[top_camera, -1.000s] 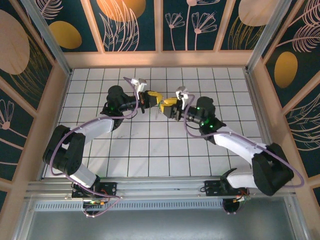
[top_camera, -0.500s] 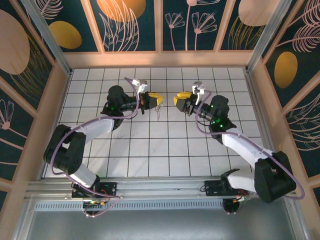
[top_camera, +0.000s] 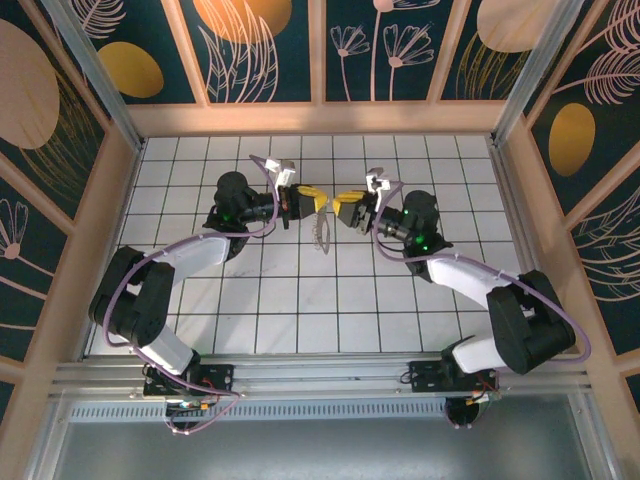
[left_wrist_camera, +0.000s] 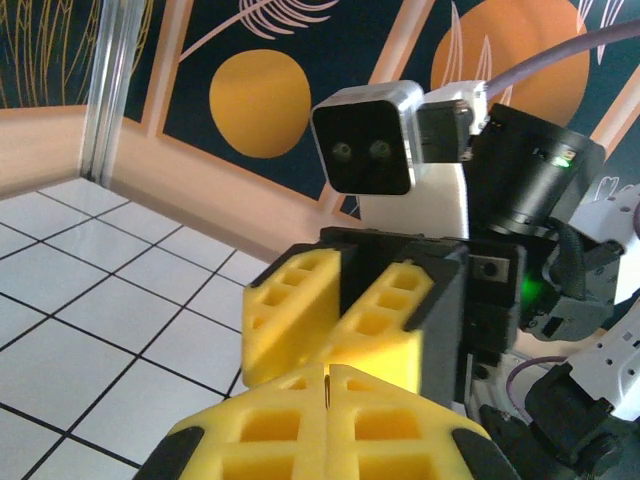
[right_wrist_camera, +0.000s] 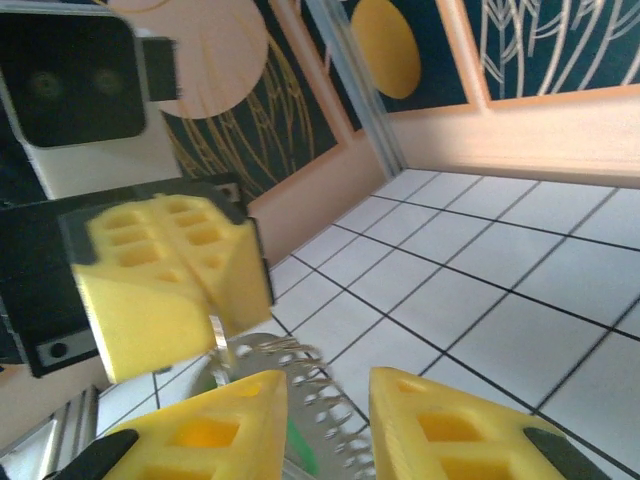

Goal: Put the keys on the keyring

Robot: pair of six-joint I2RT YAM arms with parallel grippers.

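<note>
One thin, jagged silvery keyring (right_wrist_camera: 285,348) pinched in left gripper's (top_camera: 318,201) yellow waffled pads (left_wrist_camera: 262,432); right gripper (right_wrist_camera: 325,410) spread apart

No text, label, brand name, number or sign can be read.
</note>
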